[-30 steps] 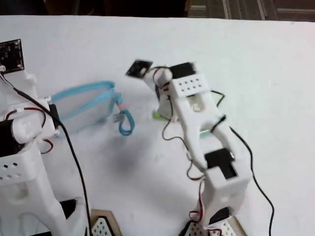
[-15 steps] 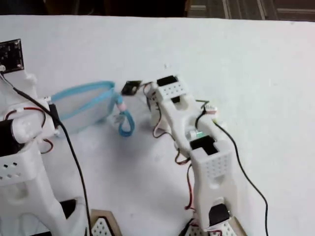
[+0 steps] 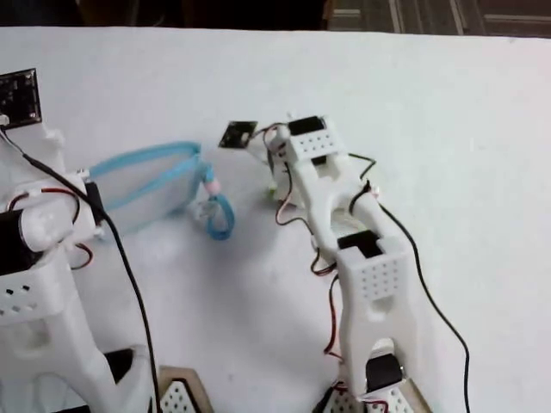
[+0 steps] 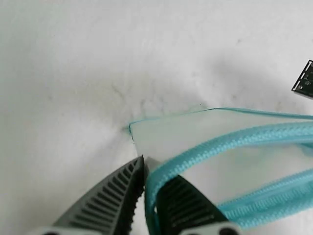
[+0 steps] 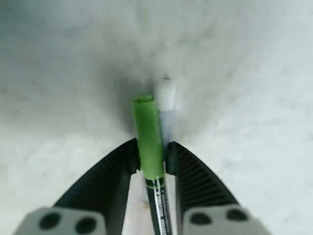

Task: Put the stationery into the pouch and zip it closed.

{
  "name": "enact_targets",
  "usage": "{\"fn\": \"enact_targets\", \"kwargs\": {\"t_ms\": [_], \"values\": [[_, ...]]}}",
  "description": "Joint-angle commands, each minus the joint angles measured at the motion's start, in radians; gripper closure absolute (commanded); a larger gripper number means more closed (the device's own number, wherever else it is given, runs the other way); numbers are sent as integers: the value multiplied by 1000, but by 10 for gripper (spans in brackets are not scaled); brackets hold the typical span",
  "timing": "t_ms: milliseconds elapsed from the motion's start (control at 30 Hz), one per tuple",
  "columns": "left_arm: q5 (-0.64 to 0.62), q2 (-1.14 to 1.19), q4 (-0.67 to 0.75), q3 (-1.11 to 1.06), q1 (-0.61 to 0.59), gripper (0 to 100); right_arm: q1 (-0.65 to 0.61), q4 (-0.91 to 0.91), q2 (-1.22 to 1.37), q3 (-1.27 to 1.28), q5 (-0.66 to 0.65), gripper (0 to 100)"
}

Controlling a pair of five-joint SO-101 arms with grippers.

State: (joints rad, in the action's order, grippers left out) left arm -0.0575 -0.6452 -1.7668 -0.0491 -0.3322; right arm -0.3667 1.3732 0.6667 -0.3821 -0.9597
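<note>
Green-capped, the pen [image 5: 147, 132] sits clamped between the jaws of the right gripper [image 5: 150, 152], which are nearly closed around it. A white-capped pen [image 5: 165, 95] is pressed alongside; I cannot tell whether it is truly gripped or only lodged beside the first. In the high view this arm is at the centre of the frame, its gripper pointing down at the white table [image 3: 448, 112], near the right end of the pouch [image 3: 142, 185]. The pouch lies at middle left, clear with a turquoise zip whose two sides stand apart, and a blue loop [image 3: 220, 215] trails at its right end. The left gripper [image 4: 143, 169] has its jaws pinched shut on one corner of the pouch, towards the frame's left edge.

The step in hand looks like carrying the pens to the pouch. To do it well, the tips should first come clear of the table. They should then swing left and line up with the length of the opening, so they enter between the zip's sides and not across them. The left jaws should hold firm so the mouth does not collapse. The pens should be let go only once they are well inside.
</note>
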Motion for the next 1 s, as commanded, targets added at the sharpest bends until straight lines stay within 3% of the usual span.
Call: {"fn": "enact_targets", "kwargs": {"t_ms": [0, 100, 400, 667, 833, 967], "values": [[8, -21, 25, 3, 2, 977, -2, 88, -10, -112, -8, 981], [8, -21, 25, 3, 2, 977, 1, 165, -10, -215, -5, 981], [8, -21, 25, 3, 2, 977, -7, 346, -10, -608, 190, 981], [8, -22, 21, 3, 1, 977, -8, 398, -124, -1060, 578, 981], [8, -22, 20, 3, 1, 977, -7, 401, -318, -1003, 741, 981], [8, -22, 20, 3, 1, 977, -8, 401, -552, -743, 819, 981]]}}
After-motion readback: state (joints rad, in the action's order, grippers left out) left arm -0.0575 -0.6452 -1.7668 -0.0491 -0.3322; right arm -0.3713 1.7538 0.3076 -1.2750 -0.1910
